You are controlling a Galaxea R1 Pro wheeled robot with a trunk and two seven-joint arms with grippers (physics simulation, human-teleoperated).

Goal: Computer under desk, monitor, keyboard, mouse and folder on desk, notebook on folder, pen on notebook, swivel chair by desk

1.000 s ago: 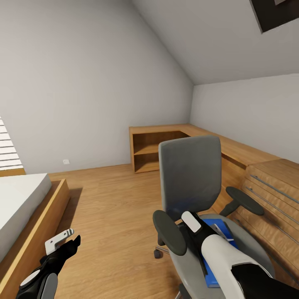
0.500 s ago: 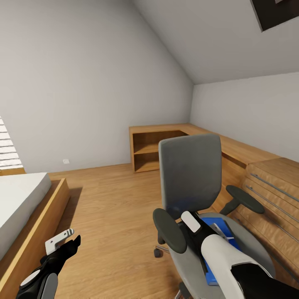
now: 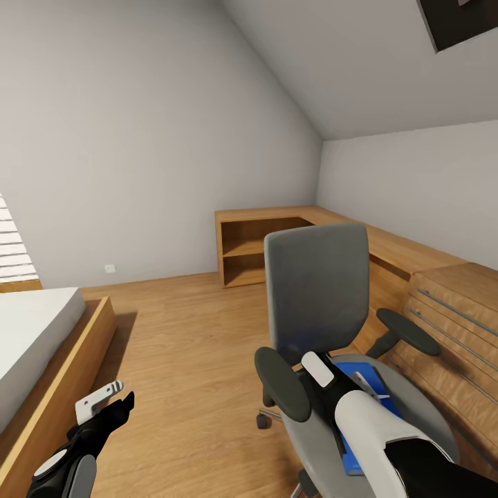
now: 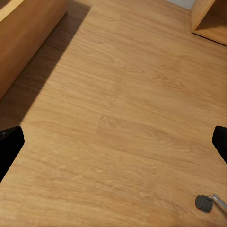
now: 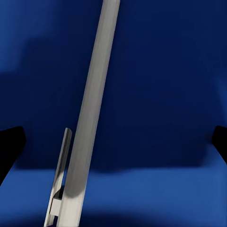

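The swivel chair (image 3: 317, 290) stands at the middle right, its grey back upright and its black armrests (image 3: 282, 384) out to both sides. The blue folder (image 3: 351, 453) lies flat on its seat. My right arm (image 3: 373, 429) reaches over the seat. My right gripper (image 5: 113, 142) hovers open close above the folder (image 5: 165, 94), with the pale pen (image 5: 90, 118) lying on the blue cover between its fingers. A small pale thing (image 3: 364, 382) on the folder is that pen. My left gripper (image 3: 104, 409) hangs open over bare floor. Computer, monitor, keyboard, mouse are out of view.
The wood-framed bed (image 3: 62, 373) lies at the left. A low wooden shelf unit (image 3: 256, 249) fills the far corner, and a light wood chest of drawers (image 3: 456, 325) stands at the right beside the chair. Plank floor (image 3: 187, 346) runs between bed and chair. A chair castor (image 4: 204, 203) sits near my left gripper.
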